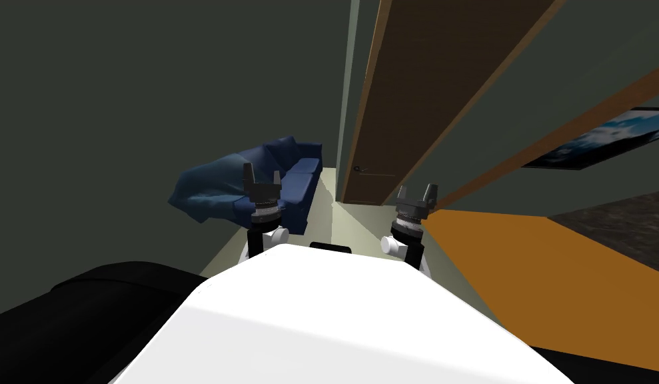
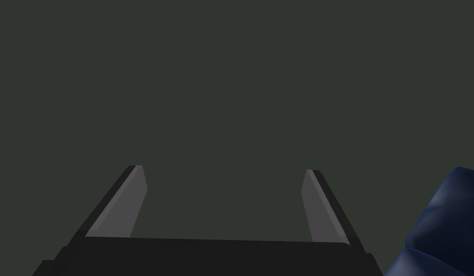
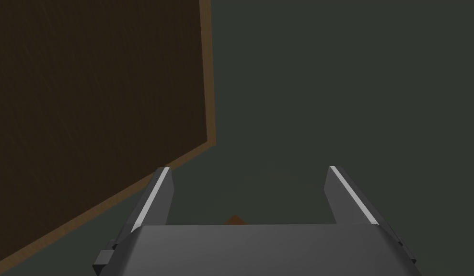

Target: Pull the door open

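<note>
Door (image 1: 421, 87): brown panel with a lighter edge, ahead on the right, well apart from both grippers; small dark handle (image 1: 359, 169) near its left edge; right gripper (image 1: 418, 193): fingers spread, empty; left gripper (image 1: 262, 179): spread, empty, before blue sofa (image 1: 298, 175).
</note>
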### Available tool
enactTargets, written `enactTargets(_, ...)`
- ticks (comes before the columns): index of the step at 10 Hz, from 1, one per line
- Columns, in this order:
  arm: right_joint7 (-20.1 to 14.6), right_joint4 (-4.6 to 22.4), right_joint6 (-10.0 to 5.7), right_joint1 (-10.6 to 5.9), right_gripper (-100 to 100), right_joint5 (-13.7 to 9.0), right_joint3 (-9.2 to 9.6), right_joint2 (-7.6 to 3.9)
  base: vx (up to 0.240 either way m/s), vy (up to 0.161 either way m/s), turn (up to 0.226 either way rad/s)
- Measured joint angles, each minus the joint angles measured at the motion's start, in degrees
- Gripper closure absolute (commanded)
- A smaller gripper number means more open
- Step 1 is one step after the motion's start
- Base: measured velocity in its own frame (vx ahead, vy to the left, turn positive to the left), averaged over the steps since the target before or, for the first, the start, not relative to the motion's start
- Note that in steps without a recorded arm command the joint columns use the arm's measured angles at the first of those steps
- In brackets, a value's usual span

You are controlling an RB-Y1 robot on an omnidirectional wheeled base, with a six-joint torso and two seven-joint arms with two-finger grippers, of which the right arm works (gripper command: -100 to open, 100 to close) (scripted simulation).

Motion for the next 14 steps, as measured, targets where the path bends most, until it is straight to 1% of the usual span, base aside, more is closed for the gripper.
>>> enactTargets(1, 0.12, 1.64, -0.08, -0.66, -100, 0.06, 0.03, -0.19, 0.090, -0.011, 0.033)
enactTargets(2, 0.10, 2.63, -0.10, -0.74, -100, 0.03, 0.02, -0.49, 0.092, -0.013, 0.027)
enactTargets(3, 0.13, 3.74, 0.10, -1.23, -100, 0.03, -0.02, -0.74, 0.087, -0.014, 0.026)
enactTargets(4, 0.38, 5.09, 0.31, -1.90, -100, 0.20, 0.18, -0.73, 0.100, -0.017, 0.035)
enactTargets(5, 0.56, 6.84, 0.47, -2.87, -100, 0.23, 0.12, -0.95, 0.099, -0.018, 0.040)
enactTargets(6, 0.57, 8.52, 0.21, -3.23, -100, 0.24, 0.12, -1.23, 0.099, -0.017, 0.028)
enactTargets(8, 0.69, 11.73, 0.36, -4.75, -100, 0.27, 0.02, -1.71, 0.098, -0.020, 0.032)
enactTargets(9, 0.62, 13.39, 0.20, -5.20, -100, 0.19, -0.12, -2.17, 0.102, -0.013, 0.044)
enactTargets(10, 0.67, 15.00, 0.09, -5.72, -100, 0.25, -0.06, -2.33, 0.097, -0.016, 0.036)
enactTargets(12, 0.85, 18.03, 0.36, -7.02, -100, 0.29, -0.10, -2.78, 0.096, -0.019, 0.030)
enactTargets(13, 0.95, 19.97, 0.43, -7.98, -100, 0.30, -0.18, -3.05, 0.104, -0.006, 0.037)
enactTargets(14, 1.00, 21.35, 0.59, -8.48, -100, 0.31, -0.21, -3.32, 0.101, -0.016, 0.038)
